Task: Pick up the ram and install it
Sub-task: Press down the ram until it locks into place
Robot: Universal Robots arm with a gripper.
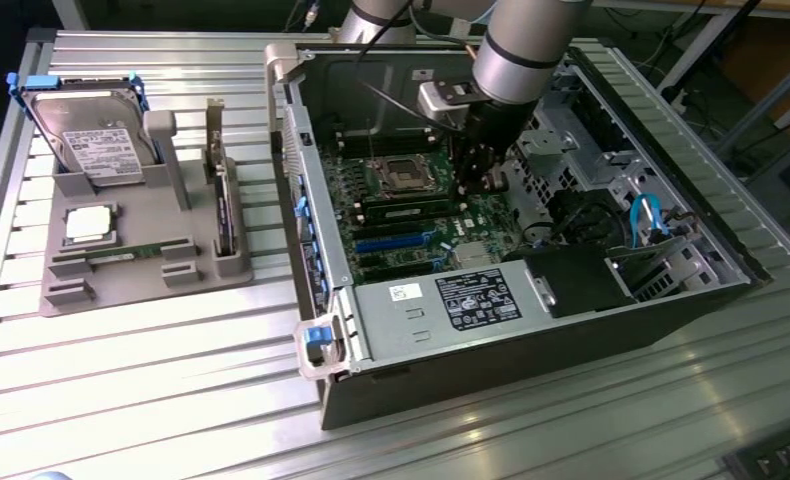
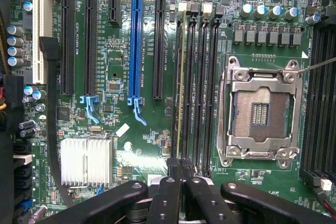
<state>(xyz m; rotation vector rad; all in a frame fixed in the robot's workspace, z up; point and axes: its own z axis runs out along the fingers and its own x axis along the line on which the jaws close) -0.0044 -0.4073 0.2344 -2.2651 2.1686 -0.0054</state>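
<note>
Motherboard (image 2: 131, 145) green w/ black slots, one blue slot (image 2: 137, 45). Heatsink (image 2: 86, 162) silver, finned. Ram (image 1: 126, 254) green strip on grey holder (image 1: 155, 275); desk (image 1: 128, 380) silver, ribbed.
</note>
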